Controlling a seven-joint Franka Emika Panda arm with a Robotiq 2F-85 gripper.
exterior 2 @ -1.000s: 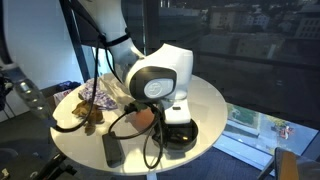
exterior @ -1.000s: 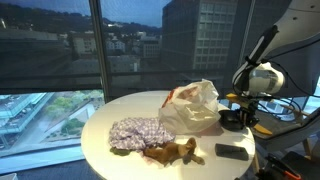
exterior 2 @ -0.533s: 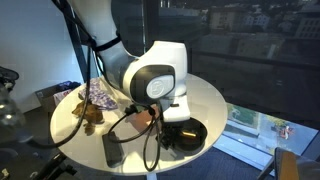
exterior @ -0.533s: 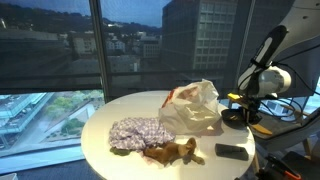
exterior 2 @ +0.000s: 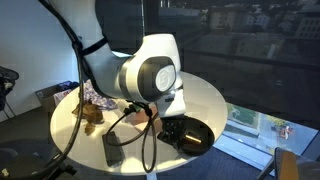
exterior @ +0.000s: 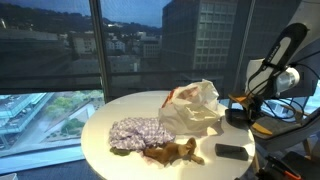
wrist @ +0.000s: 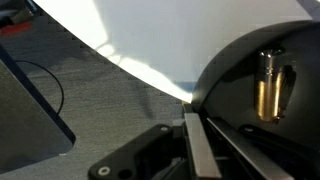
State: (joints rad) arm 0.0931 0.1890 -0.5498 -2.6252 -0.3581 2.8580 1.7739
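My gripper (wrist: 196, 128) is shut on the rim of a black bowl (wrist: 238, 60), one finger on each side of its thin wall. In both exterior views the bowl (exterior: 240, 115) (exterior 2: 192, 135) hangs at the edge of the round white table (exterior: 120, 110), with the gripper (exterior: 246, 104) (exterior 2: 168, 118) above it. A brass-coloured cylinder (wrist: 270, 85) shows against the bowl's dark inside in the wrist view. The robot's large wrist hides part of the bowl in an exterior view.
On the table lie a white plastic bag (exterior: 192, 107), a patterned cloth (exterior: 138, 133), a brown plush toy (exterior: 172, 152) and a flat black remote-like object (exterior: 232, 151) (exterior 2: 112, 149). Cables hang around the gripper. Large windows stand behind the table.
The arm has moved outward toward the table's edge and risen a little, carrying the black bowl with it. The other things on the table have stayed put.
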